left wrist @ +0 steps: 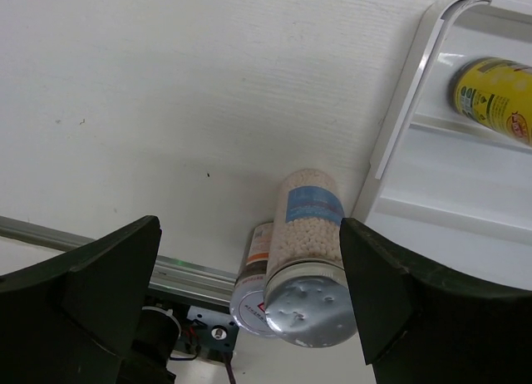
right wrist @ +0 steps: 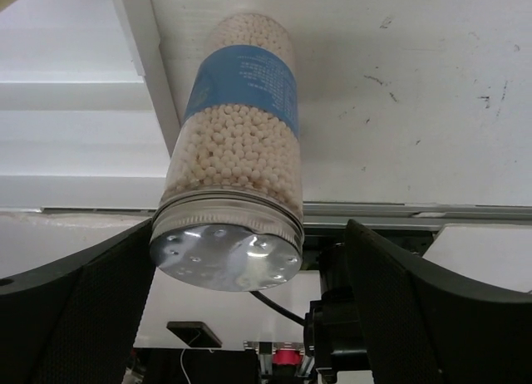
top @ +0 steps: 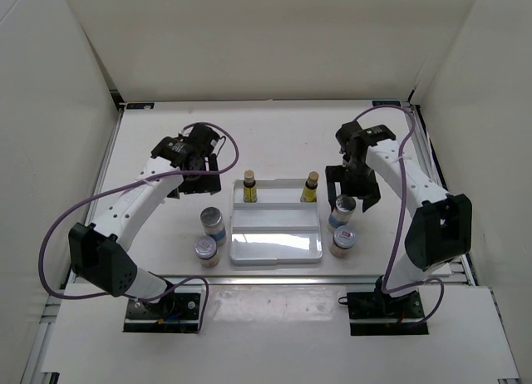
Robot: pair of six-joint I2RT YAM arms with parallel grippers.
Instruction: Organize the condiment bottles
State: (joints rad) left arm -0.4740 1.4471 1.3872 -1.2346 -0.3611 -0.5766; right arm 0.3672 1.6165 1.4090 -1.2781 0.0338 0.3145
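Two slim amber bottles point(top: 249, 190) point(top: 309, 187) stand on the back step of the white rack point(top: 276, 247). One of them also shows in the left wrist view point(left wrist: 495, 97). Left of the rack stand a blue-label bottle point(top: 213, 224) point(left wrist: 309, 251) and a red-label bottle point(top: 206, 251) point(left wrist: 253, 288). Right of it stand another blue-label bottle point(top: 342, 211) point(right wrist: 237, 168) and red-label bottle point(top: 341, 241). My left gripper point(top: 199, 179) point(left wrist: 249, 309) is open and empty, above and behind the left pair. My right gripper point(top: 350, 196) point(right wrist: 249, 317) is open, its fingers either side of the right blue-label bottle's lid, not touching it.
White walls enclose the table on three sides. A metal rail point(left wrist: 100, 247) runs along the table's near edge. The rack's left rim point(left wrist: 399, 122) lies close beside the left blue-label bottle, and its right rim point(right wrist: 145, 68) lies close beside the right one.
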